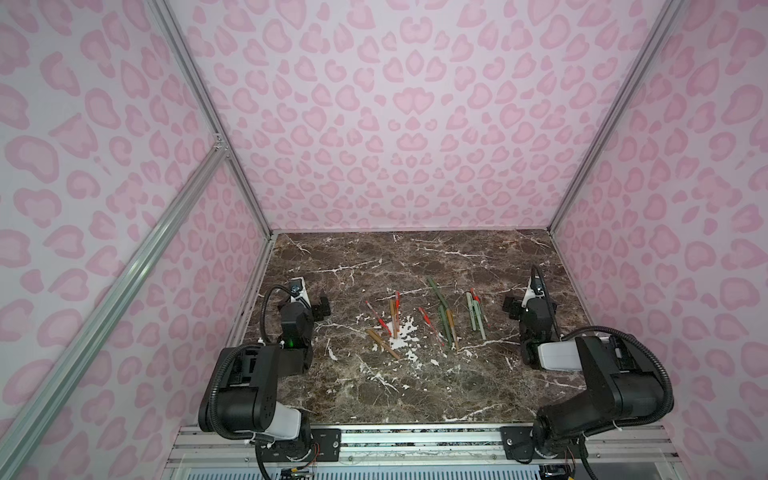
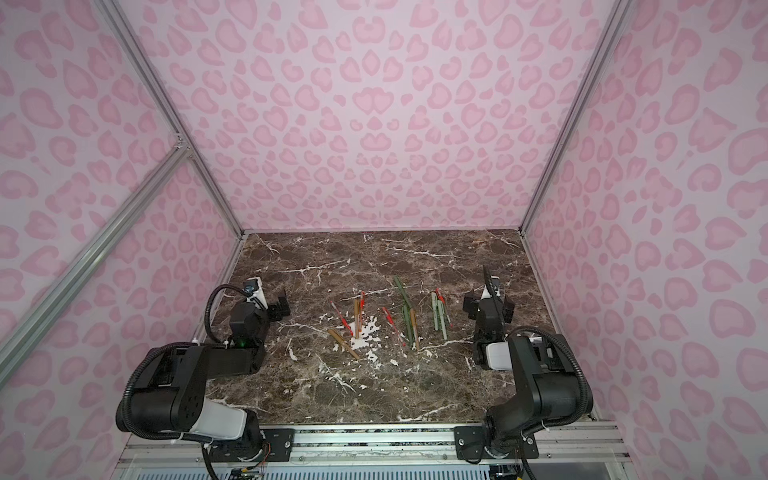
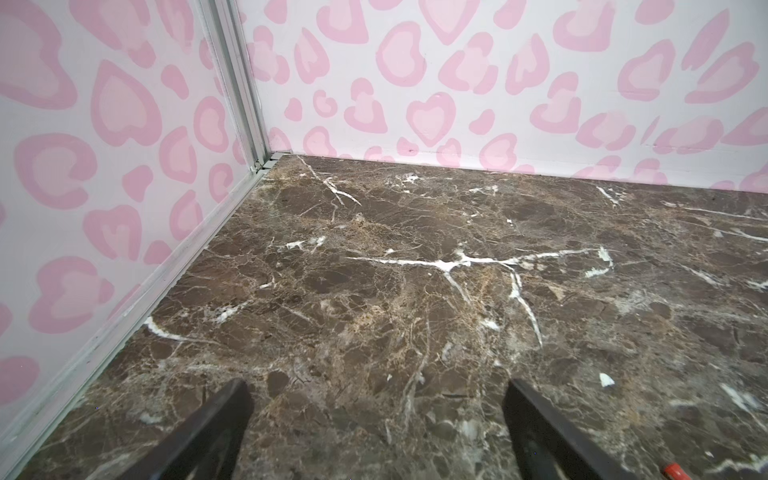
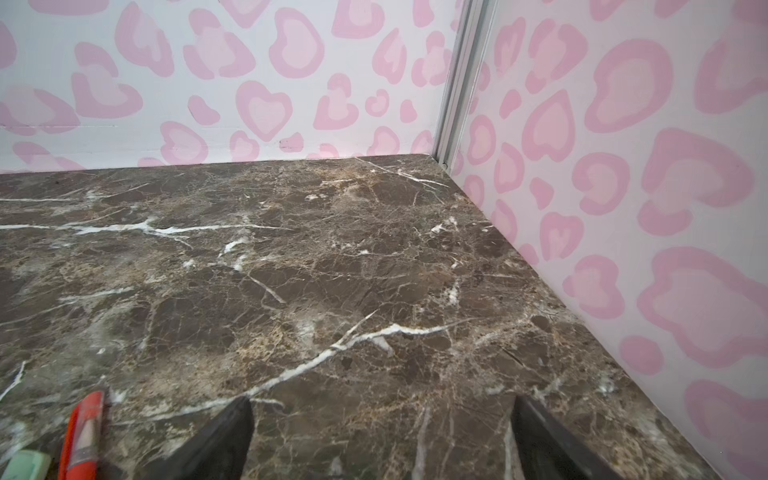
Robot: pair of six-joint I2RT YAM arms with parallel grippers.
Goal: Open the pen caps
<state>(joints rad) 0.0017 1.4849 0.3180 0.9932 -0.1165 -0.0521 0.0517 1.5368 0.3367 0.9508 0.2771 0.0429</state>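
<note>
Several pens lie in a loose row mid-table in both top views: red ones (image 1: 376,318), tan ones (image 1: 392,311), dark green ones (image 1: 440,299) and pale green ones (image 1: 473,311). Their pen caps are too small there to make out. A red cap (image 4: 83,432) and a pale green end (image 4: 25,465) show beside my right gripper (image 4: 382,402), which is open over bare marble, right of the pens (image 2: 489,307). My left gripper (image 3: 376,386) (image 1: 321,306) is open and empty, left of the pens. A red tip (image 3: 673,471) peeks in at the left wrist view's edge.
The brown marble tabletop (image 1: 415,390) is boxed in by pink-patterned walls (image 1: 415,124) with aluminium posts (image 1: 216,137) at the corners. Both arm bases sit on a rail (image 1: 415,440) at the near edge.
</note>
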